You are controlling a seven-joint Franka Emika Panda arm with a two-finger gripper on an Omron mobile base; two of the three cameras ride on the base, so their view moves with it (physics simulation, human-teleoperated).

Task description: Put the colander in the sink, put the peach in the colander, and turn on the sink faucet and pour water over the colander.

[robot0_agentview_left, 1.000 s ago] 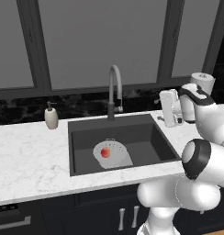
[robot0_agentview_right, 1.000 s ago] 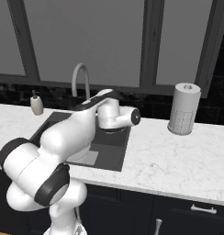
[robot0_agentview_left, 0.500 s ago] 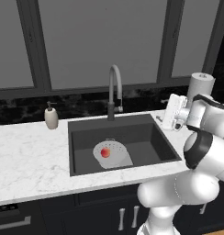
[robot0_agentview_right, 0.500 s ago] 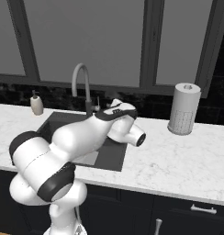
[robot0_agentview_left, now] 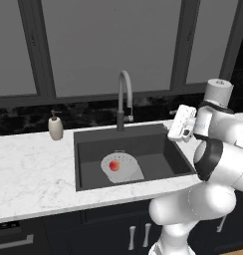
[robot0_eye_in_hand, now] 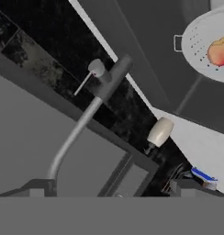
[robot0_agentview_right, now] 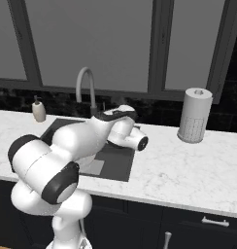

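The white colander (robot0_agentview_left: 122,168) rests on the bottom of the dark sink (robot0_agentview_left: 153,144) with the red-orange peach (robot0_agentview_left: 114,165) inside it. The hand view shows the colander (robot0_eye_in_hand: 203,43) and the peach (robot0_eye_in_hand: 219,50) at its upper right. The grey sink faucet (robot0_agentview_left: 124,94) arches over the back rim, and no water is in view at its spout. My gripper (robot0_agentview_left: 179,123) hovers over the sink's right rim, facing the faucet base (robot0_eye_in_hand: 114,75) and its lever (robot0_eye_in_hand: 93,69). The gripper (robot0_eye_in_hand: 114,190) is open, with nothing between its fingertips (robot0_eye_in_hand: 36,187).
A beige soap dispenser (robot0_agentview_left: 56,127) stands on the white marble counter (robot0_agentview_left: 29,164) left of the sink. A paper towel roll (robot0_agentview_right: 194,115) stands at the back right. Dark windows and a black backsplash rise behind the faucet (robot0_agentview_right: 86,85). My arm covers most of the sink in the right base view.
The arm has folded and its wrist has swung round while the hand dipped slightly near the sink's right rim. The colander and peach have not moved. The gripper stays open.
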